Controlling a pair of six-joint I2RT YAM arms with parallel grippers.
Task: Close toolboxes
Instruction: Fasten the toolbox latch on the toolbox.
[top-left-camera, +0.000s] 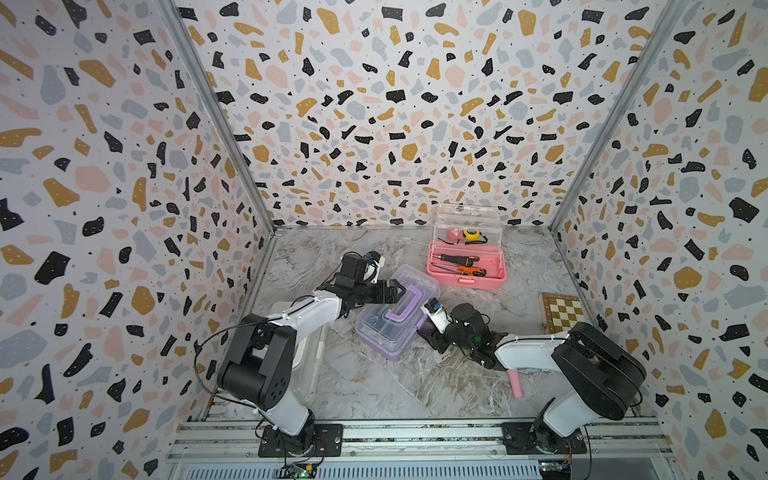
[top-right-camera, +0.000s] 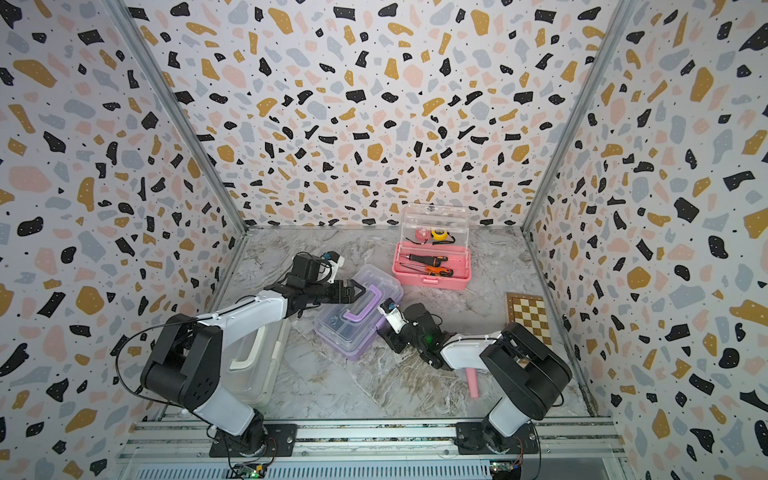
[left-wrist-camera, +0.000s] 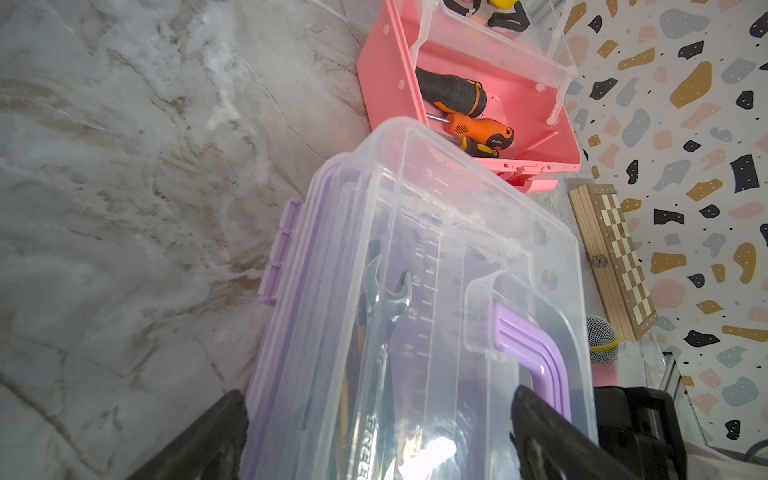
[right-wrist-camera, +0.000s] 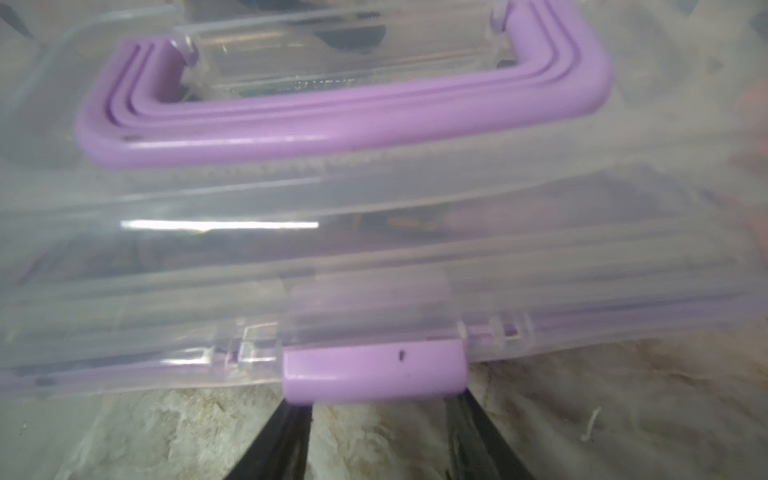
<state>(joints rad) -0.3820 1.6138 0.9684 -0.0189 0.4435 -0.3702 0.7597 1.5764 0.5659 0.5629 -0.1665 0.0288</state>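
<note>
**Latching the purple box shut**

Pressing the purple latch (right-wrist-camera: 374, 370) home looks like the step in hand: the purple toolbox (top-left-camera: 395, 318) lies at an angle mid-counter (top-left-camera: 374, 382) with its clear lid (left-wrist-camera: 436, 291) already down over the base, and the latch sits right at the right claw (right-wrist-camera: 374, 440). To do it well, I would judge that the right claw should push the latch squarely toward the box wall, low on the tab, while the left claw (left-wrist-camera: 378, 436) steadies the far side so the light box does not skid on the smooth marbled surface. A slow, level push suits the thin plastic; a slanted one could slip off the tab or tip the box.

The left claw is spread wide, its two dark fingers (left-wrist-camera: 208, 440) straddling one end of the lid near the purple handle (left-wrist-camera: 536, 357). It seems to hover over or rest against the lid without pinching anything; whether it truly touches I cannot tell. The right claw stands partly open, its fingers (right-wrist-camera: 291, 440) framing the latch from below, close to it or just touching, gripping nothing that I can see.

The pink toolbox (top-left-camera: 467, 266) waits near the back wall, lid (top-left-camera: 465, 224) upright, screwdrivers (top-left-camera: 459, 266) inside, not yet closed. The white toolbox (top-right-camera: 257, 361) sits under the left arm by the left wall; its lid appears down.
</note>
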